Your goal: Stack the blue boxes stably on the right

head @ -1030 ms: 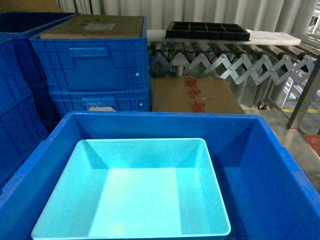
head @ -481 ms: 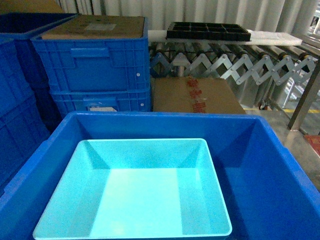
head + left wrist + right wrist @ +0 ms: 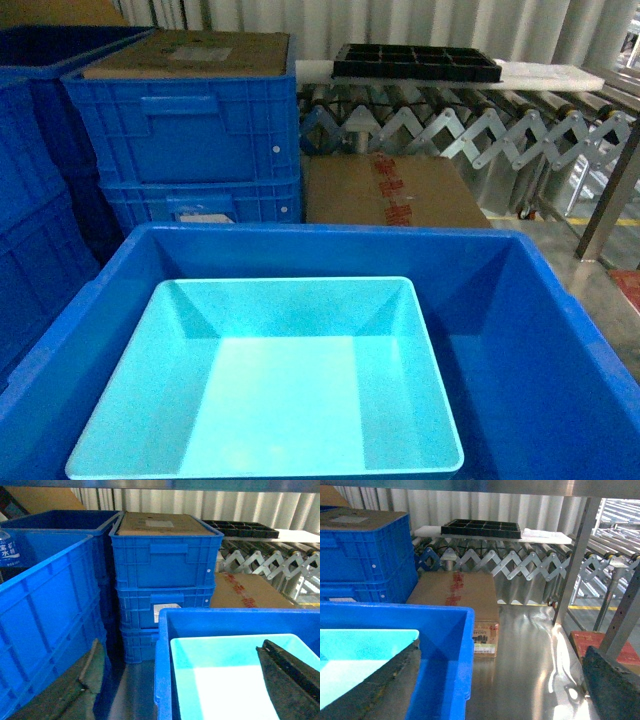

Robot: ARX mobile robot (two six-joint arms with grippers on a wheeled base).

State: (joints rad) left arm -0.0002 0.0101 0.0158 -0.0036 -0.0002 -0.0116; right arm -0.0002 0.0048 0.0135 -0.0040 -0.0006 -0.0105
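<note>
Left gripper [image 3: 190, 680]: we see its jaws spread wide, holding nothing. Right gripper [image 3: 495, 680]: jaws likewise wide, empty. Turquoise tub [image 3: 290, 390]: sits inside our large blue bin [image 3: 520, 340], toward its left side. Behind: stacked blue crates [image 3: 190, 140], cardboard box [image 3: 395, 190], roller conveyor [image 3: 470, 120] carrying a black tray [image 3: 415, 62].

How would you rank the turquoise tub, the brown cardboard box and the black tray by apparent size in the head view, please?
1. Turquoise tub: clearly fills the most of the view, but it is also nearest the camera.
2. Cardboard box.
3. Black tray: looks smallest, though it sits farthest back, so true size is unsure.
</note>
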